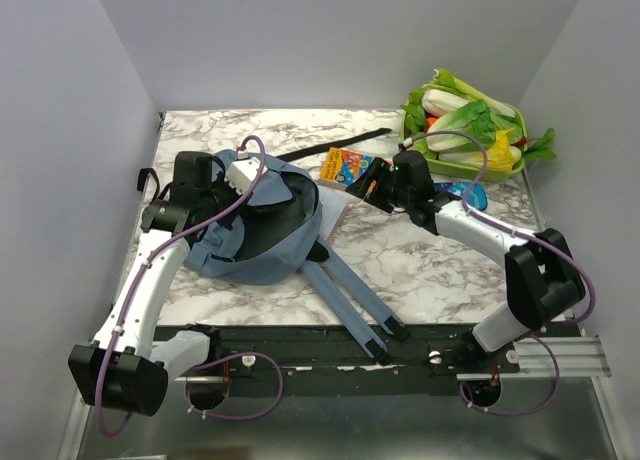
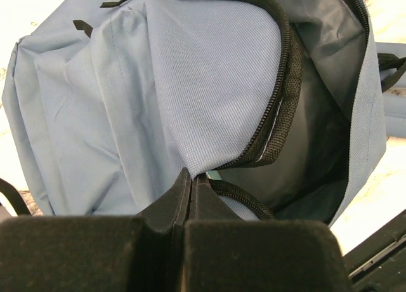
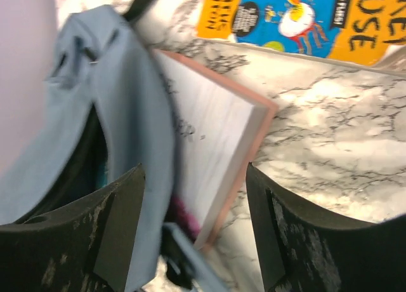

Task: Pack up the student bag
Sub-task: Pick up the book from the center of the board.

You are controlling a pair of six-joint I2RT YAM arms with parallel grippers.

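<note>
Bag: one student bag [image 1: 250, 255], soft dusty-blue weave, black zipper trim, mouth gaping; left-centre of marbled counter [image 1: 440, 265]; two flat straps [image 1: 355, 300] toward near edge.
Left claw [image 2: 191, 178]: together, pinching bag fabric.
Right claw [image 3: 193, 171]: apart, empty, in the air short of pink-edged book [image 3: 216, 133].
Books: two, the second a glossy picture book [image 1: 345, 165].

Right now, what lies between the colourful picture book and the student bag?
A pink-edged book, lying flat right beside the student bag; the right wrist view shows it best.
</note>
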